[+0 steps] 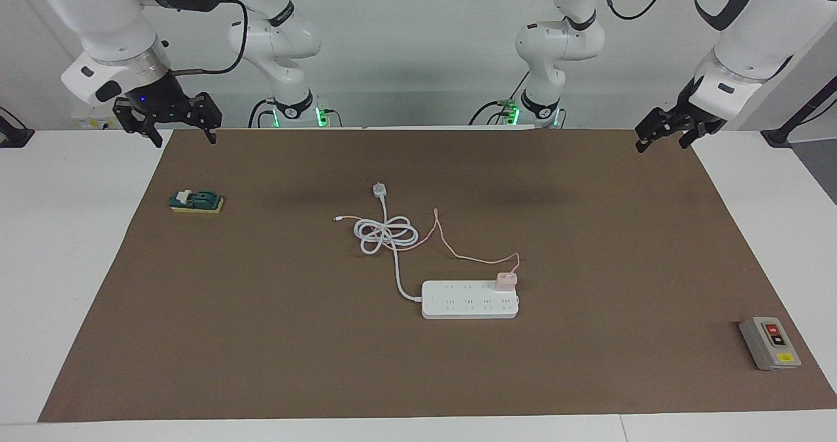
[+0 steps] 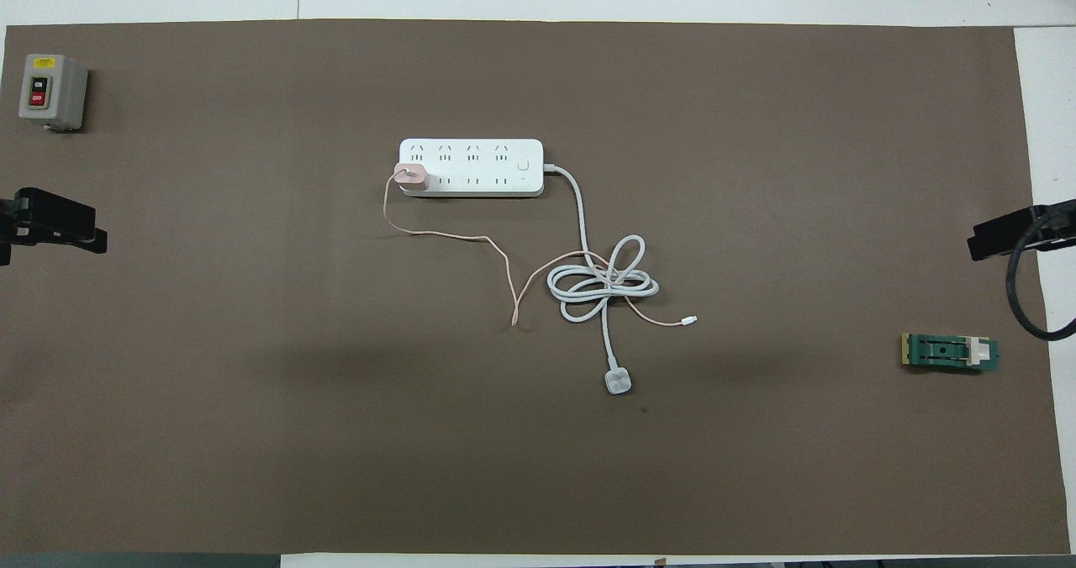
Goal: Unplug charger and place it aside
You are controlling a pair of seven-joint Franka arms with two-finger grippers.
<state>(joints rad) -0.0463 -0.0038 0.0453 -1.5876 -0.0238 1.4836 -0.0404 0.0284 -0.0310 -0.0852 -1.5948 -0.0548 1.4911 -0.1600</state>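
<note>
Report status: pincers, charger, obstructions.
Left pincer and right pincer open, waiting at their own ends of the brown mat. Small pale pink cube charger plugged into long white power strip. Nothing on top of it.

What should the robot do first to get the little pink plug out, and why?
Probably bring the left gripper over the charger. The charger is plugged into the power strip at the left arm's end of it, and both grippers hang up at the mat's left and right edges, the right gripper open, holding nothing.
</note>
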